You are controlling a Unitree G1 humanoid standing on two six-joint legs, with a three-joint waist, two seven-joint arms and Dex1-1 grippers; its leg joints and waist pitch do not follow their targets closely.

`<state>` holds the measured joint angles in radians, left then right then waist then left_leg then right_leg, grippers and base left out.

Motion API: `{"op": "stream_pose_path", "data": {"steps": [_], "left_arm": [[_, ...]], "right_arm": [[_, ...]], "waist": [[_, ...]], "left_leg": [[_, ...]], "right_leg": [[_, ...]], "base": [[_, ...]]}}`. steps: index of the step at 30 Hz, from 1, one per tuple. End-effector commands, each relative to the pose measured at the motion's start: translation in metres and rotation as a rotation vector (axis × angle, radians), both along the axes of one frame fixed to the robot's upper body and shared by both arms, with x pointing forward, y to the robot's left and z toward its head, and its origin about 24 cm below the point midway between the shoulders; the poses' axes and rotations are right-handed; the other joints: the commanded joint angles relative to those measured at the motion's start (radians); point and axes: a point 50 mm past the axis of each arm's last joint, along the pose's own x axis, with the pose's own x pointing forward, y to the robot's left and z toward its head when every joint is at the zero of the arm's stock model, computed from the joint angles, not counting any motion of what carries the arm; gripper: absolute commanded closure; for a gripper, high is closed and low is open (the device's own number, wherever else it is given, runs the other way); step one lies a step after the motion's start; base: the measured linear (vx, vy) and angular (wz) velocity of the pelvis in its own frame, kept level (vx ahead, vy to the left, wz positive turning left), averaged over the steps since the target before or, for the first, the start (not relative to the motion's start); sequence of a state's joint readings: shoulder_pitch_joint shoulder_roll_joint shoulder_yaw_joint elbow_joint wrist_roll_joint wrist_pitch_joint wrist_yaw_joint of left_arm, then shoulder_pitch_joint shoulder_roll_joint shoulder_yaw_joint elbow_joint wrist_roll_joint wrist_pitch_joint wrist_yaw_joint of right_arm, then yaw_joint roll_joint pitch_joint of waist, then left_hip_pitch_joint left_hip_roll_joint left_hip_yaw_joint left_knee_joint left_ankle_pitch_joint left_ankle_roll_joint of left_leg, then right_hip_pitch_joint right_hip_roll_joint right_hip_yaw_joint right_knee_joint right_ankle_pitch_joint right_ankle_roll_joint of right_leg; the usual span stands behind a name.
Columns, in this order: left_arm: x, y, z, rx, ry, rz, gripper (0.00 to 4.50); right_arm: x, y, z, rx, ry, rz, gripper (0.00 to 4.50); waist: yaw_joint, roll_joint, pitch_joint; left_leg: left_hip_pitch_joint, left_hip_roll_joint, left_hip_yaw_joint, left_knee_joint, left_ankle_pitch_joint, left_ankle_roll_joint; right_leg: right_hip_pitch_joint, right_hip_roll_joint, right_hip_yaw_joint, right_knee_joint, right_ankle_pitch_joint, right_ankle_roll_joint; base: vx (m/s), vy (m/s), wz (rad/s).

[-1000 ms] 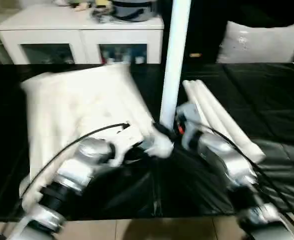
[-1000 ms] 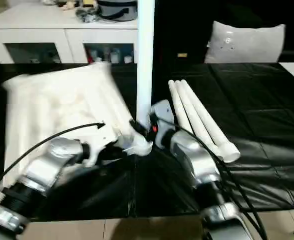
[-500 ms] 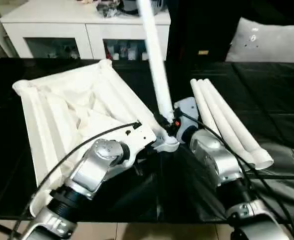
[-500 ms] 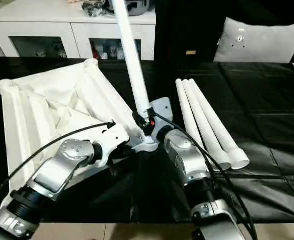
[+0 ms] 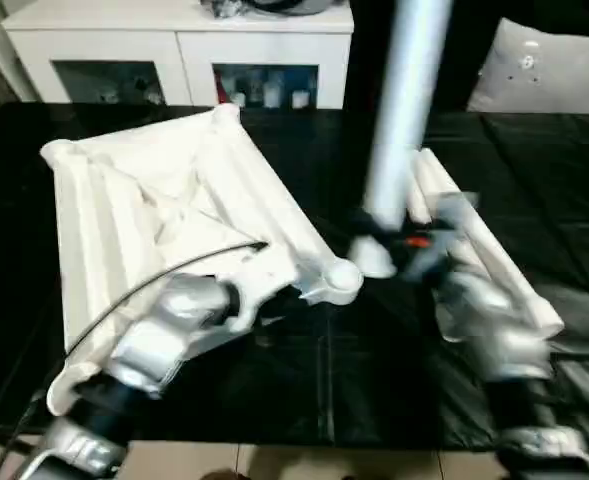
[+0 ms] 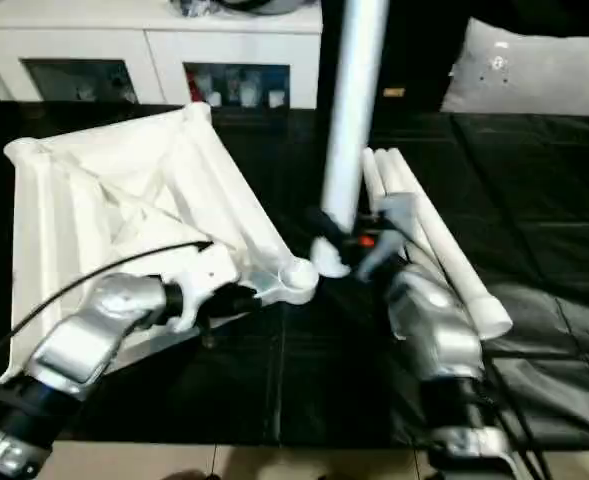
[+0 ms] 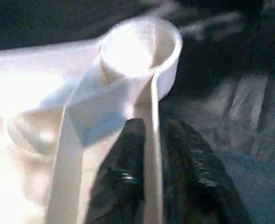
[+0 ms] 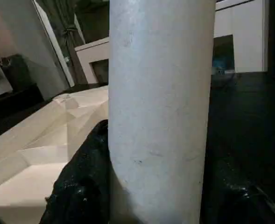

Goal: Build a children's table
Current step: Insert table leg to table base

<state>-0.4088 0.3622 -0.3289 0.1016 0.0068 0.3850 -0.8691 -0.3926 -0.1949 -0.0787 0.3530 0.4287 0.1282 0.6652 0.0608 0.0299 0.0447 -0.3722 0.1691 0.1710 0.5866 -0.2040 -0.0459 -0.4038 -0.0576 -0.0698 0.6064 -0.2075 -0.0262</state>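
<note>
**Leg hovering beside the corner socket**

Plastic is the whole story with this piece: the all-white square table top (image 6: 124, 200) is lying upside down on the black table surface (image 6: 534, 200), its X-ribbed underside facing up, and it is looking stiff but light, so I judge that it will be sliding easily on the glossy black sheet if pushed sideways. The left gripper (image 7: 149, 154) is pinching the thin upright rim wall of the top just behind the round corner socket (image 6: 297, 275), one black finger (image 7: 123, 163) on each side of the wall; that rib is a sound place to be holding, since it braces the socket without covering its mouth.

The right gripper (image 6: 359, 243) is clamping the long tapered white plastic leg (image 6: 352, 110) near its lower end, holding it nearly upright, with its foot sitting just beside the socket, not in it. Smooth and round, the leg is likely to be slipping or twisting in the fingers under downward force, so gripping low, as now, is keeping leverage small. Three more white tapered legs (image 6: 429, 235) are lying together on the black surface just beyond the right arm. A white cabinet with glass doors (image 6: 154, 60) is standing behind the table.
</note>
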Motion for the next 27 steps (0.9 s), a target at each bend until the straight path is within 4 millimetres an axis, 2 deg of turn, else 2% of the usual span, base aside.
{"op": "stream_pose_path", "data": {"steps": [1, 3, 6, 8, 9, 12, 17, 19, 22, 27], "left_arm": [[0.006, -0.004, 0.022, -0.108, -0.058, 0.012, 3.39], [0.008, -0.004, 0.025, -0.132, -0.061, 0.025, 3.3], [0.036, 0.004, 0.053, -0.221, -0.159, 0.239, 3.26], [0.051, 0.007, 0.07, -0.25, -0.221, 0.357, 3.26], [0.054, 0.008, 0.073, -0.253, -0.234, 0.381, 3.26], [0.066, 0.003, 0.088, -0.248, -0.273, 0.468, 3.26], [0.063, -0.02, 0.094, -0.27, -0.268, 0.387, 3.26], [0.059, -0.032, 0.098, -0.297, -0.272, 0.328, 3.26], [0.044, -0.054, 0.108, -0.365, -0.278, 0.178, 3.26], [0.018, -0.075, 0.116, -0.415, -0.276, -0.05, 3.26]], "right_arm": [[-0.001, 0.006, 0.007, 0.008, -0.03, 0.04, 2.62], [-0.002, 0.006, 0.008, 0.007, -0.03, 0.042, 2.62], [-0.006, 0.012, 0.009, -0.015, -0.036, 0.084, 2.62], [-0.009, 0.018, 0.009, -0.028, -0.04, 0.12, 2.62], [-0.01, 0.02, 0.009, -0.03, -0.041, 0.13, 2.62], [-0.012, 0.028, 0.011, -0.06, -0.05, 0.178, 2.62], [-0.013, 0.032, 0.011, -0.109, -0.05, 0.192, 2.62], [-0.012, 0.032, 0.011, -0.125, -0.047, 0.189, 2.62], [-0.01, 0.029, 0.011, -0.143, -0.041, 0.169, 2.62], [-0.006, 0.024, 0.012, -0.166, -0.038, 0.13, 2.62]], "waist": [[0.006, -0.001, -0.055], [0.007, -0.001, -0.053], [0.009, -0.002, -0.052], [0.013, -0.001, -0.055], [0.014, -0.005, -0.055], [0.017, -0.006, -0.06], [0.032, -0.006, -0.07], [0.038, -0.005, -0.07], [0.042, -0.003, -0.069], [0.042, -0.004, -0.064]], "left_leg": [[0.006, 0.063, -0.019, -0.062, -0.106, 0.076], [0.007, 0.064, -0.019, -0.063, -0.122, 0.066], [0.007, 0.059, -0.017, -0.061, -0.119, 0.057], [0.01, 0.059, -0.02, -0.058, -0.114, 0.055], [0.005, 0.058, -0.022, -0.059, -0.107, 0.059], [0.002, 0.057, -0.022, -0.054, -0.065, 0.072], [0.001, 0.058, -0.021, -0.042, 0.016, 0.112], [0.0, 0.061, -0.021, -0.04, 0.023, 0.128], [0.0, 0.066, -0.023, -0.041, 0.01, 0.123], [-0.002, 0.066, -0.021, -0.043, -0.034, 0.103]], "right_leg": [[0.068, -0.095, 0.056, -0.063, -0.031, -0.258], [0.066, -0.095, 0.058, -0.067, -0.076, -0.25], [0.065, -0.09, 0.057, -0.073, -0.129, -0.216], [0.065, -0.089, 0.054, -0.071, -0.119, -0.208], [0.068, -0.089, 0.053, -0.07, -0.116, -0.201], [0.069, -0.09, 0.053, -0.064, -0.067, -0.205], [0.066, -0.09, 0.054, -0.048, 0.066, -0.232], [0.064, -0.092, 0.053, -0.045, 0.093, -0.248], [0.065, -0.096, 0.053, -0.046, 0.07, -0.253], [0.065, -0.096, 0.053, -0.051, 0.005, -0.244]], "base": [[0.0, 0.0, 0.0], [0.0, 0.0, 0.0], [0.0, 0.0, 0.0], [0.0, 0.0, 0.0], [0.0, 0.0, 0.0], [0.0, 0.0, 0.0], [0.0, 0.0, 0.0], [0.0, 0.0, 0.0], [0.0, 0.0, 0.0], [0.0, 0.0, 0.0]]}}
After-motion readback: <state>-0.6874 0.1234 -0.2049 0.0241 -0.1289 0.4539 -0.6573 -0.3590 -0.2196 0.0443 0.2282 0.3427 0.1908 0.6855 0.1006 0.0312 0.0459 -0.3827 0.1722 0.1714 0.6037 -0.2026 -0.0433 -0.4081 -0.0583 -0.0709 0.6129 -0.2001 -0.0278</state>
